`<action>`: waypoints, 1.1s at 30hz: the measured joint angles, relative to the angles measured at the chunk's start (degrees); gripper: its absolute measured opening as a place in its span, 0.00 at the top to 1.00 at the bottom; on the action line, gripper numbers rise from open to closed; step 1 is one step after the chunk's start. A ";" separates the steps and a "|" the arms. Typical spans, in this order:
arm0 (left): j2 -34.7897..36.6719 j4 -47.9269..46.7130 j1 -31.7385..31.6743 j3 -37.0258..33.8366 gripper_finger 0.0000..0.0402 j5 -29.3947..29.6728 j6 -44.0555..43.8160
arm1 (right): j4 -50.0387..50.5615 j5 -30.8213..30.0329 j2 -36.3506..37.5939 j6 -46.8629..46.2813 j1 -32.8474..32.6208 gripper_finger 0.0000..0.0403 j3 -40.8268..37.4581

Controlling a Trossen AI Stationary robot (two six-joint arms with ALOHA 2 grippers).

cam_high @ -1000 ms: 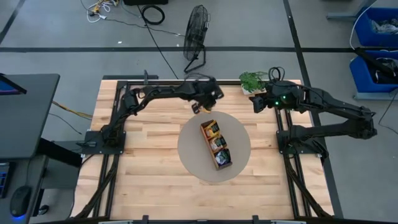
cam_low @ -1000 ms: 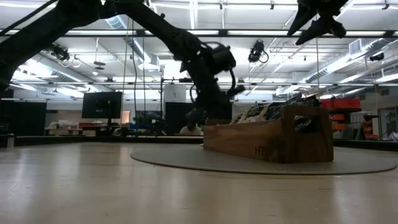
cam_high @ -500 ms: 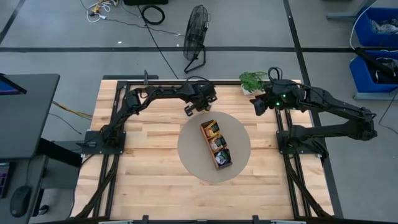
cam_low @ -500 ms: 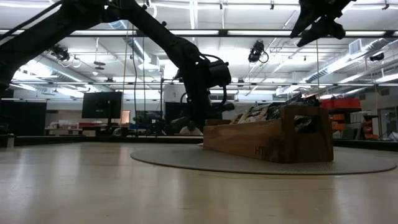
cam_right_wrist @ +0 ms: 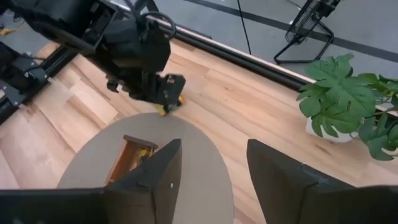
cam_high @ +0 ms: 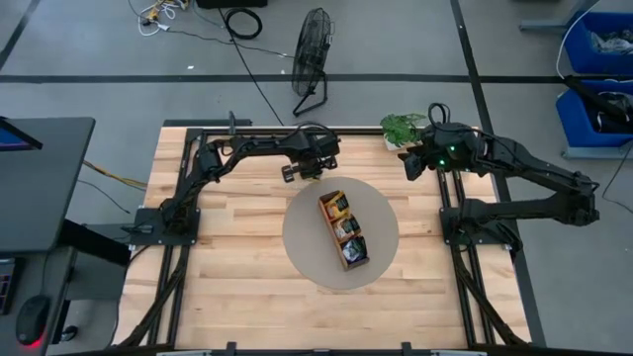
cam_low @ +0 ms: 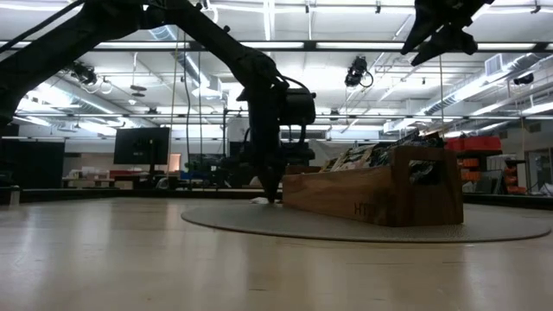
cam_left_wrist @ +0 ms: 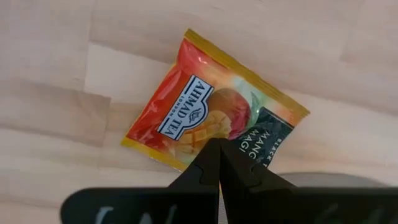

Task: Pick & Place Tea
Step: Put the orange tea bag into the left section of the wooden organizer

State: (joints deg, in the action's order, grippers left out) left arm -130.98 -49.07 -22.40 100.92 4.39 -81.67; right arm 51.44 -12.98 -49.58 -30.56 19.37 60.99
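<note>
We see an orange tea sachet point(cam_left_wrist: 211, 112) lying flat on the wooden surface point(cam_high: 237, 287), just beside the round mat point(cam_high: 381, 232). Our left hand point(cam_left_wrist: 217, 152) presses on it, clenched. Our right hand point(cam_right_wrist: 208, 168) hovers released, well apart.

My tabletop point(cam_high: 227, 277) of pale wood planks carries a round mat point(cam_high: 381, 222), a potted plant point(cam_high: 401, 129), and one orange tea sachet point(cam_left_wrist: 211, 112) lying flat.

place: robotics lab / open workshop hall | signs: butcher-block worktop point(cam_high: 237, 257) in a black rail frame | grey floor with loose cables point(cam_high: 242, 20) and a floor fan point(cam_high: 314, 44) | blue storage bins point(cam_high: 598, 44) | monitor point(cam_low: 142, 145) under ceiling strip lights point(cam_low: 259, 45)
</note>
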 joint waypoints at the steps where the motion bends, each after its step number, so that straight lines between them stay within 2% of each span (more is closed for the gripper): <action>1: 0.00 -0.47 0.15 0.02 1.00 0.22 1.43 | -0.35 0.00 0.00 0.09 0.22 0.53 0.00; 18: -0.33 -18.83 1.78 -0.27 1.00 5.73 20.65 | -2.82 0.14 -1.46 -0.20 2.26 0.53 0.00; 24: 1.65 -19.16 2.39 -0.46 0.99 6.09 27.13 | -2.84 0.75 -2.03 -0.20 2.26 0.53 0.00; 27: 3.09 -19.56 3.72 -0.35 0.98 6.47 33.53 | -3.19 0.73 -2.32 0.57 2.26 0.53 0.00; 30: 3.62 -19.86 5.62 -0.37 0.95 7.40 41.04 | -4.08 0.71 -2.65 1.87 2.26 0.53 0.00; 33: 3.87 -20.23 7.32 -0.33 0.88 7.19 44.05 | -4.23 0.71 -3.12 2.65 2.26 0.53 0.00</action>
State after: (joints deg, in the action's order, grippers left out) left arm -127.11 -69.30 -15.08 100.60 11.57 -37.62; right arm 47.21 -12.27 -52.70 -27.91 21.63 60.99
